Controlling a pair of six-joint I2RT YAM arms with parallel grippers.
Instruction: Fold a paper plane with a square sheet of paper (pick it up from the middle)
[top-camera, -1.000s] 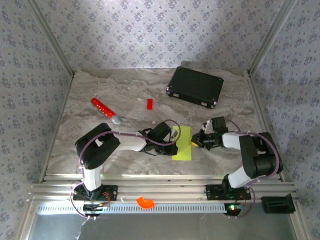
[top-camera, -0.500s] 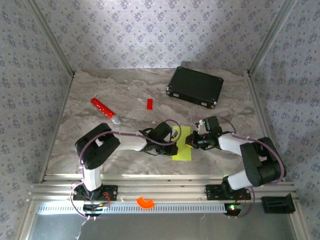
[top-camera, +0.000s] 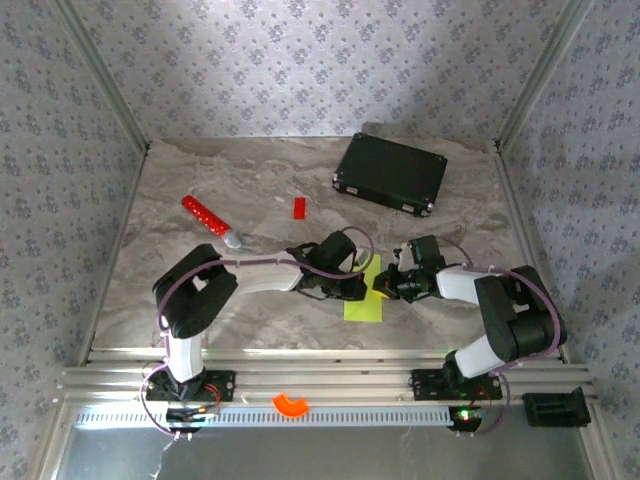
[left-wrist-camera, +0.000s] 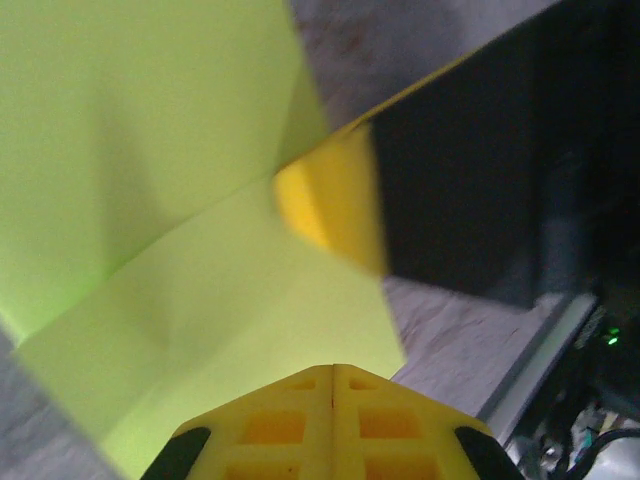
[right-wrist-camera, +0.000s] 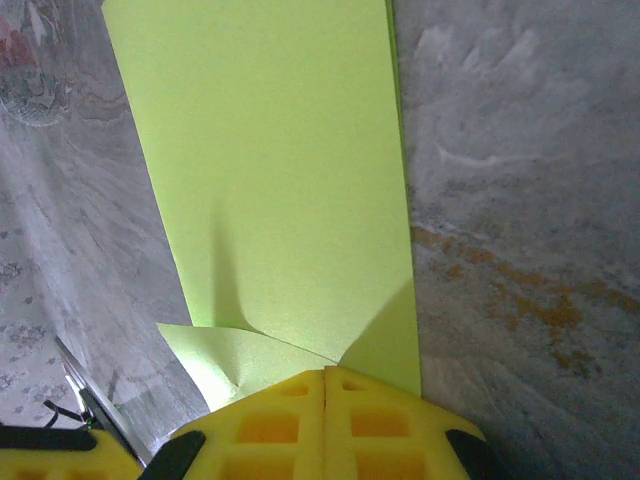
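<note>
We've got the thin lime yellow-green paper sheet flat on the grey marbled surface between the arms; left tool fully closed over it; right tool closed at a curled corner.

No word, number, brand or label could be read anywhere. The red stick carried pale specks (possibly print, though too small to tell). The black case and the lime paper showed plain surfaces.
</note>
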